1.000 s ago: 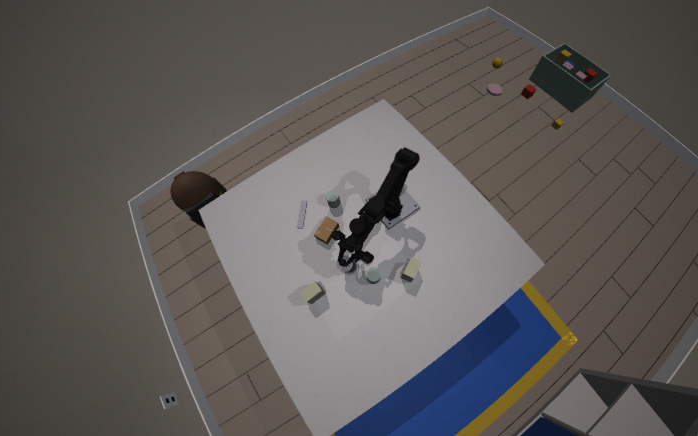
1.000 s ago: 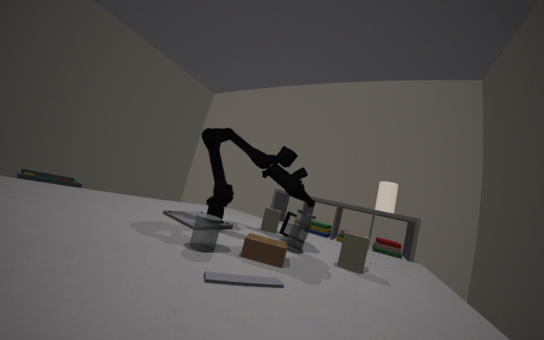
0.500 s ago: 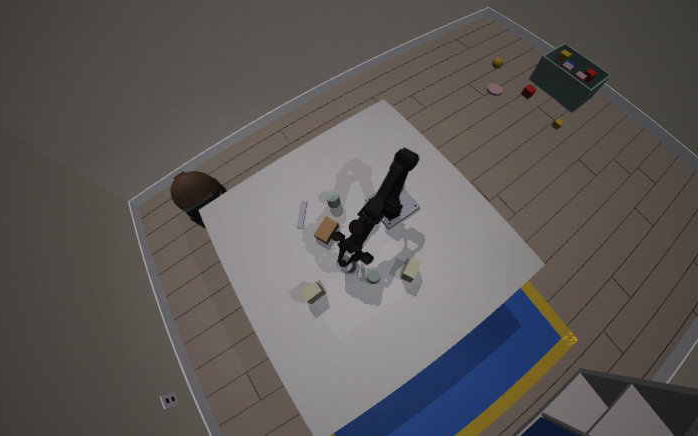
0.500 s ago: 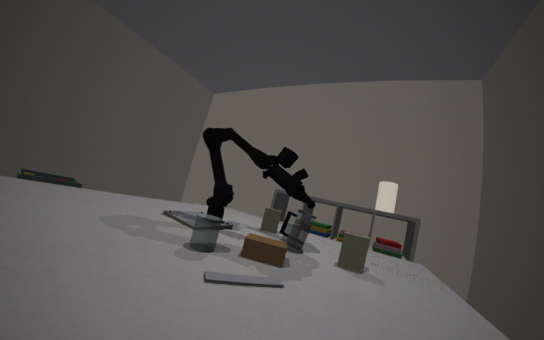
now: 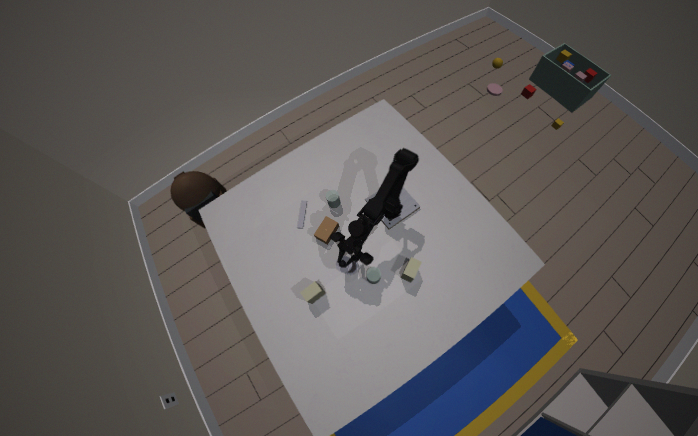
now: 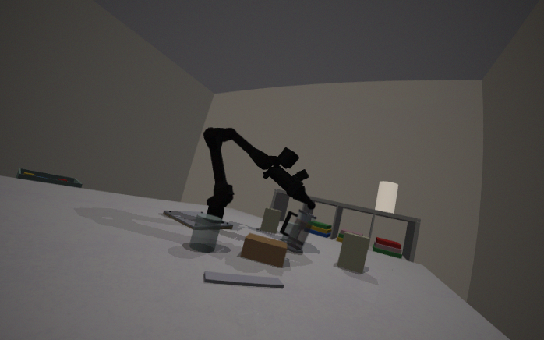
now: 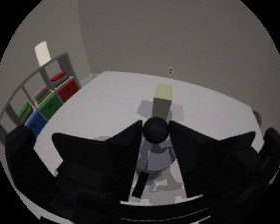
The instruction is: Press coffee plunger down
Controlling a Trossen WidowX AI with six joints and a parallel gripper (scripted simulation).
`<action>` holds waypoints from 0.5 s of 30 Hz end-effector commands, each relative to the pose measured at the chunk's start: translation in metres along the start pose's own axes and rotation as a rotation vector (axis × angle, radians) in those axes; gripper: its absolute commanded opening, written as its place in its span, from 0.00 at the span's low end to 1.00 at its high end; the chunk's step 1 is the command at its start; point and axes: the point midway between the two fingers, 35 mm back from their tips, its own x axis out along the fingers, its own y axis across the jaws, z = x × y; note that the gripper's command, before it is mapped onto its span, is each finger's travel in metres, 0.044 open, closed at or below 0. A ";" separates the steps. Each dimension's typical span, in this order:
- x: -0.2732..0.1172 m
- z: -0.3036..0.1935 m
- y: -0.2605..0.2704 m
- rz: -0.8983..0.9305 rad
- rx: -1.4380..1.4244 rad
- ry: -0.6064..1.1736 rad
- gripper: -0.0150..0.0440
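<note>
The coffee press [image 5: 348, 267] [image 6: 302, 236] [image 7: 157, 161] is a clear cylinder with a dark base and a black handle [image 6: 286, 224]. In the exterior view it seems to lean right more than the blocks beside it; I cannot tell whether its base sits flat. My gripper [image 5: 343, 263] [image 6: 311, 206] [image 7: 155, 124] comes down at a slant and is shut on the round black plunger knob [image 7: 156, 131]. The knob is close above the lid. Little of the rod shows, and the fingers hide part of the press top.
A pale green cup [image 5: 373, 275] stands close beside the press, and another cup [image 5: 333, 200] [image 6: 204, 233] farther off. A brown block [image 5: 326, 229] [image 6: 263, 250], two pale yellow blocks [image 5: 312, 292] [image 5: 411, 269] and a grey bar [image 5: 302, 214] [image 6: 243, 280] are around the arm.
</note>
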 end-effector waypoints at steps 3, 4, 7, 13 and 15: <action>0.003 -0.005 0.000 0.001 -0.008 0.022 0.45; 0.003 -0.005 0.000 0.001 -0.008 0.022 0.45; 0.003 -0.005 0.000 0.001 -0.008 0.022 0.45; 0.004 -0.005 0.000 0.001 -0.008 0.022 0.45; 0.004 -0.005 0.000 0.001 -0.008 0.022 0.45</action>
